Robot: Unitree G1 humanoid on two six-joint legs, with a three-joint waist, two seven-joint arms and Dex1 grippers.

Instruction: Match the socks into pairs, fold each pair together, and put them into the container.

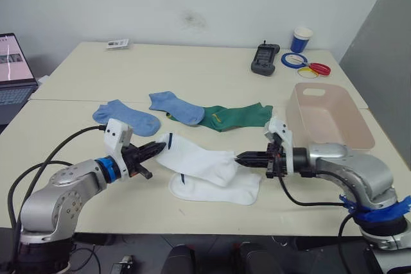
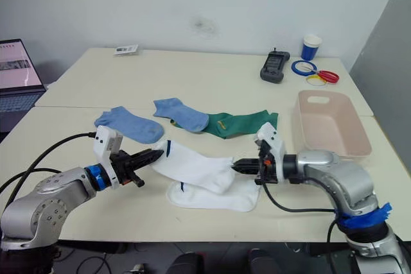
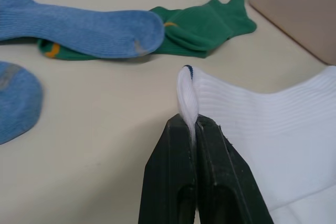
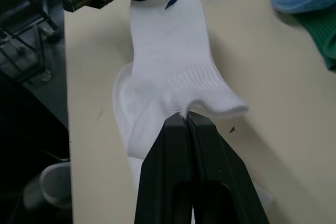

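I see the table (image 1: 192, 68) carrying everything, with the tub (image 1: 331, 115) on my right side, nothing in it that I can see. Beyond my arms lie two blue socks (image 1: 126, 117) and the green socks (image 1: 234, 117), overlapping in a loose row. Near me, one white sock (image 1: 215, 190) lies flat, and I hold the second white sock (image 1: 196, 158) stretched above it. My left claw (image 1: 158, 149) is clamped on its striped cuff; my right claw (image 1: 241, 158) is clamped on its toe end. I judge I am pairing the whites. Next I should lower the held sock squarely onto the flat one, edges matched, before folding.
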